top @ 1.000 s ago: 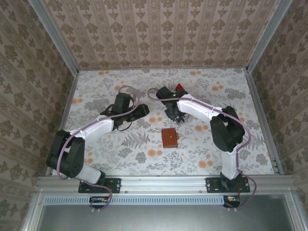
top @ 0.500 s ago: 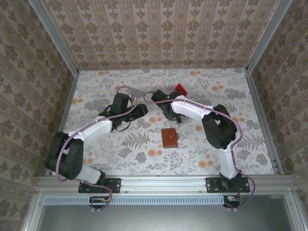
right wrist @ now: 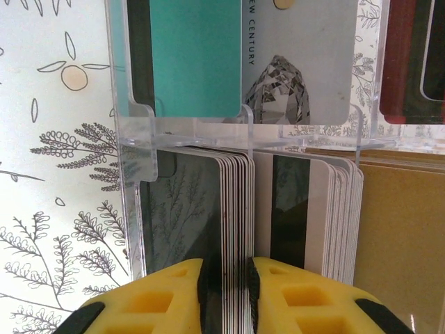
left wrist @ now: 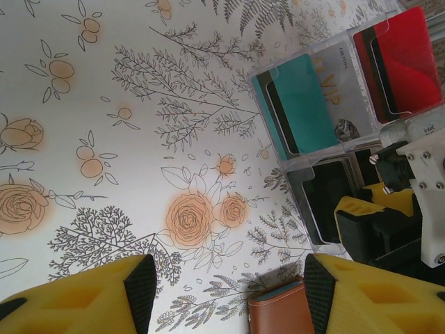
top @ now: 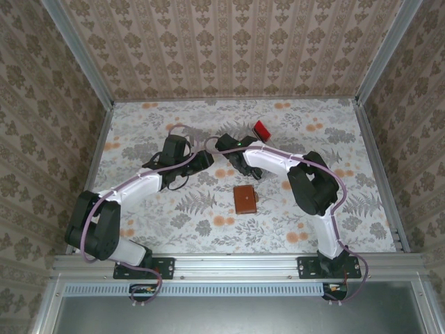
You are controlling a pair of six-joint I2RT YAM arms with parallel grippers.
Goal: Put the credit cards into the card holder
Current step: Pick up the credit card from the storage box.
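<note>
The flowered counter (top: 174, 229) is boxed in by wallpapered walls (top: 236, 49), and the brown card holder (top: 244, 200) lies near its middle, a little toward the near edge. Farther back a clear rack (right wrist: 132, 125) holds the credit cards (right wrist: 233, 209). The right hand (right wrist: 226, 282), nearly closed, is still closing around a few edge-on, while the left hand (left wrist: 229, 285) hangs half open and empty nearby.
</note>
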